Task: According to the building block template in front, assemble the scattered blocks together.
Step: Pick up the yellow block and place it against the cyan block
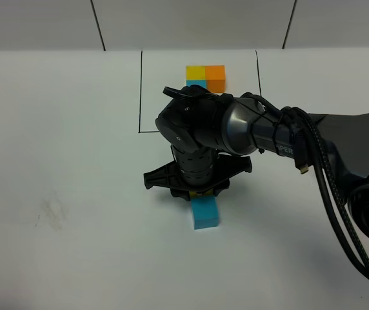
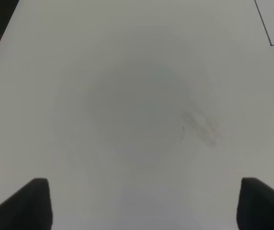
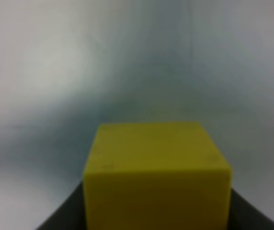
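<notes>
- The yellow block [image 3: 156, 175] sits between the fingers of the right gripper [image 1: 195, 191]. The jaws are clenched on its two sides, and the wrist view shows no gap on either side.
- From above only a sliver of yellow shows under the gripper, right at the far edge of the cyan block [image 1: 205, 214]. I cannot tell whether the two touch, or whether the yellow block is on the table [image 1: 75, 129] or just off it.
- The template [image 1: 206, 75] lies farther back, inside the drawn black lines. It shows yellow behind blue, with orange on yellow's right. So yellow belongs flush against the cyan block's far face, which is about where it is now.
- To do this step well, I would square the yellow faces to the cyan ones and set the block flat. Only then let the jaws loosen, and lift straight up so the fingers do not drag it.
- Push gently, because the cyan block is loose and probably slides if pressed hard.
- The arm hides the seam from above and the wrist view is blurred, so alignment is hard to check.
- No orange loose block shows in any view; it may be under the arm.
- The left gripper [image 2: 149, 206] hangs well apart over bare table near a grey smudge [image 2: 201, 125]. Its jaws are spread wide and hold nothing.
</notes>
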{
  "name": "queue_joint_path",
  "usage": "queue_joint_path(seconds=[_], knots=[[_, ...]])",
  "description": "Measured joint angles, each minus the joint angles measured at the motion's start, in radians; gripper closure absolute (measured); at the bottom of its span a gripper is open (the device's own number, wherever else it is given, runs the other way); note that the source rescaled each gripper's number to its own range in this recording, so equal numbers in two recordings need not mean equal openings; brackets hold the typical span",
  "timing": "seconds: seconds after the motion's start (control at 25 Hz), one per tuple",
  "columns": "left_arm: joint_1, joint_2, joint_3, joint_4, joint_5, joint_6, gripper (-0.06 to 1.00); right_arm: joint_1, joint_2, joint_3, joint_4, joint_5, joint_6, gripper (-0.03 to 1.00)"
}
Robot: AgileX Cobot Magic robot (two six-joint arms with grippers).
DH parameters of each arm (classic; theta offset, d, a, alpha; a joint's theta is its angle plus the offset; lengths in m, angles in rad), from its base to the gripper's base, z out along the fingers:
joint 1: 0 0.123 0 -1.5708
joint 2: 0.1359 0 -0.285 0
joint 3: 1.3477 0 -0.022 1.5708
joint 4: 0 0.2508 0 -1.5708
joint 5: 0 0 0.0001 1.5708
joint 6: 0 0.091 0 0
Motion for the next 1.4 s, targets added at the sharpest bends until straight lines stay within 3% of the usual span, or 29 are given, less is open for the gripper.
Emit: queue_joint_path(seconds=[1.04, 1.12, 1.28, 1.4], knots=[[0.0, 0.0, 0.0, 0.0, 0.0, 0.0, 0.29, 0.0, 0.034, -0.001, 0.045, 0.005, 0.0, 0.72], [0.0, 0.0, 0.0, 0.0, 0.0, 0.0, 0.29, 0.0, 0.037, -0.001, 0.047, 0.006, -0.002, 0.64], [0.0, 0.0, 0.0, 0.0, 0.0, 0.0, 0.29, 0.0, 0.036, -0.002, 0.011, 0.014, -0.031, 0.33], [0.0, 0.0, 0.0, 0.0, 0.0, 0.0, 0.29, 0.0, 0.02, -0.002, -0.027, 0.011, -0.079, 0.18]])
